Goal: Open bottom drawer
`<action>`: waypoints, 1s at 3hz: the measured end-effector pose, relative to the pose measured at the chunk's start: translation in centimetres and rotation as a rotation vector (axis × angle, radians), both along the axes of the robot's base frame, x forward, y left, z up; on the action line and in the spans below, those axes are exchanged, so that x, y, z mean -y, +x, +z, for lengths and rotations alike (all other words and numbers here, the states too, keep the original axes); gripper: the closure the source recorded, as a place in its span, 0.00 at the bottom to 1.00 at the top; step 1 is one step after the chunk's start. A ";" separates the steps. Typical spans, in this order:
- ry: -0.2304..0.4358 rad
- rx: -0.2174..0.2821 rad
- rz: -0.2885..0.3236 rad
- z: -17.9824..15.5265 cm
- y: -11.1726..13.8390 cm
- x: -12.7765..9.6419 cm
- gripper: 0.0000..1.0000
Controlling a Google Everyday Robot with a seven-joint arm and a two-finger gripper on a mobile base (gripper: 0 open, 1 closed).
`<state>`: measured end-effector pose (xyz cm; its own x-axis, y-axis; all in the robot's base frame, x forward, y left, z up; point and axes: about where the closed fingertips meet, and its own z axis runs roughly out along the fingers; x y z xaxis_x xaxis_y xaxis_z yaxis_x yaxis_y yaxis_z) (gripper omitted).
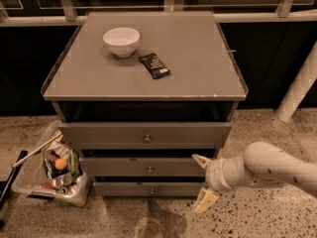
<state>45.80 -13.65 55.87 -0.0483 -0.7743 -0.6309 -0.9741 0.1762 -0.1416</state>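
Tool (203,181): fingers spread wide, one above the other, holding nothing, low beside the right end of the drawer fronts. Bottom drawer (124,189): closed, lowest of three, long axis left-right. Its knob (151,191) lies left of the tool, slightly lower.

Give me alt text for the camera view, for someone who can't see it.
An open gripper hovers by the right end of the bottom drawer of a grey cabinet. A white bowl and dark packet sit on top.
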 end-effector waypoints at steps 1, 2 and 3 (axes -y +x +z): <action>0.014 -0.022 -0.028 -5.8 -0.3 0.0 0.00; 0.034 -0.026 -0.050 -10.2 -0.2 -0.1 0.00; 0.036 -0.026 -0.062 -13.8 0.9 -1.0 0.00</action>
